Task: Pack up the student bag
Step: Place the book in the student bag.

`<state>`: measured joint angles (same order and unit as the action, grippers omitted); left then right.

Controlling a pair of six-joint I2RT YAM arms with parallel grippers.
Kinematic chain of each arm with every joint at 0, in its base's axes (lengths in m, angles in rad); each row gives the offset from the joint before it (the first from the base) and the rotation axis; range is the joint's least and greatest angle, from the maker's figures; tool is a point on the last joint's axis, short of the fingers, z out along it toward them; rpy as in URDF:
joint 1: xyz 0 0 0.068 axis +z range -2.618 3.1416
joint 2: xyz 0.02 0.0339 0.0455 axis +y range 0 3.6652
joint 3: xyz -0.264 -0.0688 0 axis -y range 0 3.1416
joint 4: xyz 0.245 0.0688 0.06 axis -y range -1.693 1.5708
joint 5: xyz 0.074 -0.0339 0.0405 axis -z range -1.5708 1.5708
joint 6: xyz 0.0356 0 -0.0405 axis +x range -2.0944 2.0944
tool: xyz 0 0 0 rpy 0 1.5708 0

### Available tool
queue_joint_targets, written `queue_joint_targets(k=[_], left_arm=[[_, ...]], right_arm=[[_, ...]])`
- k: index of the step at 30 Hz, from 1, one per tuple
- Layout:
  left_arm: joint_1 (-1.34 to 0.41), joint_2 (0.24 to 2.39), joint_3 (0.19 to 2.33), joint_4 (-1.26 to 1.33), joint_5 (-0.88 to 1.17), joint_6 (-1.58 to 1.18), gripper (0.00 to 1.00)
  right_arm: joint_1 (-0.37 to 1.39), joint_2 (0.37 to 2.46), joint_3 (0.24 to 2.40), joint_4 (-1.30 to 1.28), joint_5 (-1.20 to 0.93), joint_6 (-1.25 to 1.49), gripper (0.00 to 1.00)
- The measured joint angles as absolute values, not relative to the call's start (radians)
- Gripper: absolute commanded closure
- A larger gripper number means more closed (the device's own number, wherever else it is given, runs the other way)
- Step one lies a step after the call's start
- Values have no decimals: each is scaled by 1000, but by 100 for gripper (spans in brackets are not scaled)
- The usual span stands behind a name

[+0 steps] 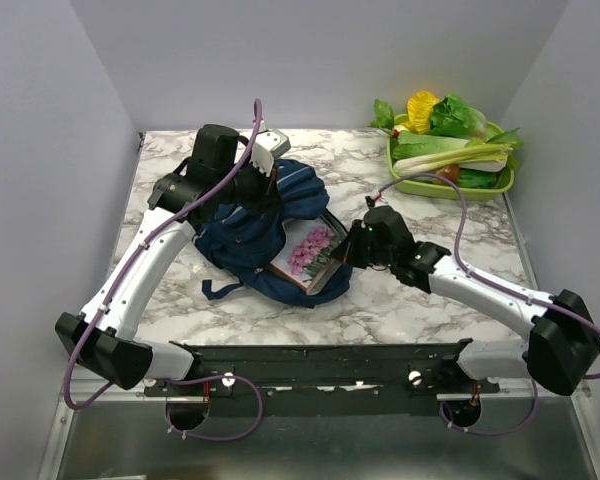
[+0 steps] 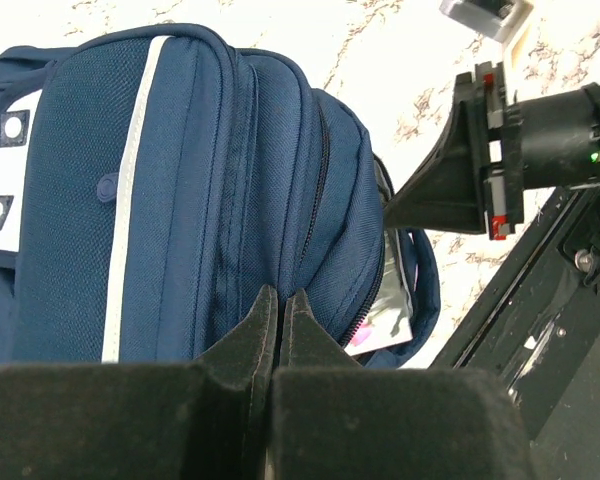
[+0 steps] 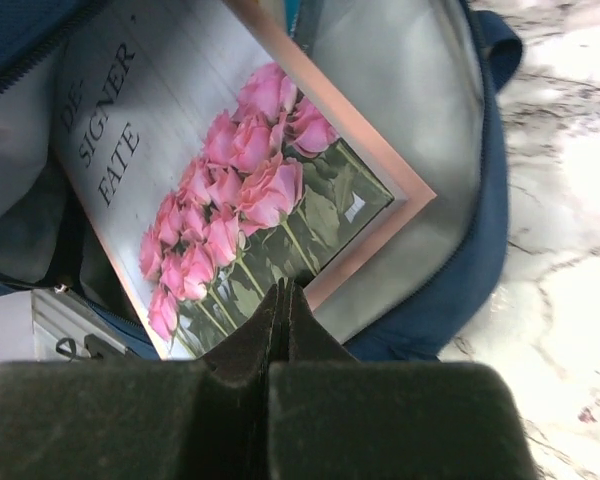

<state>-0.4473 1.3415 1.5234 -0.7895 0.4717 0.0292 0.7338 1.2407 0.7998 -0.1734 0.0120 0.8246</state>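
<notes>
The bag [image 1: 248,242] lies mid-desk [image 1: 400,300], its mouth unzipped, with a rose-covered book [image 3: 240,190] partly inside. The left tool [image 2: 280,305], fingers together, rests against the bag's zipped side; I cannot tell whether it pinches fabric. The right tool [image 3: 285,300], fingers also together, touches the book's edge at the bag's mouth.

student bag [image 2: 180,200]: woven navy cloth, matt | book [image 3: 230,200]: glossy paper cover | table [image 1: 400,310]: smooth marbled top
</notes>
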Motion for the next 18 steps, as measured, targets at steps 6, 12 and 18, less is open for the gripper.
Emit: queue_joint_targets(k=[6, 12, 18], left_arm=[[-448, 1345, 1524, -788, 468, 30, 100], [-463, 1345, 1524, -782, 458, 30, 100], [-469, 1345, 1524, -764, 457, 15, 100]], right_arm=[[764, 1399, 928, -167, -27, 818, 99], [783, 1528, 1080, -110, -57, 822, 99], [785, 1573, 1111, -64, -58, 826, 68]])
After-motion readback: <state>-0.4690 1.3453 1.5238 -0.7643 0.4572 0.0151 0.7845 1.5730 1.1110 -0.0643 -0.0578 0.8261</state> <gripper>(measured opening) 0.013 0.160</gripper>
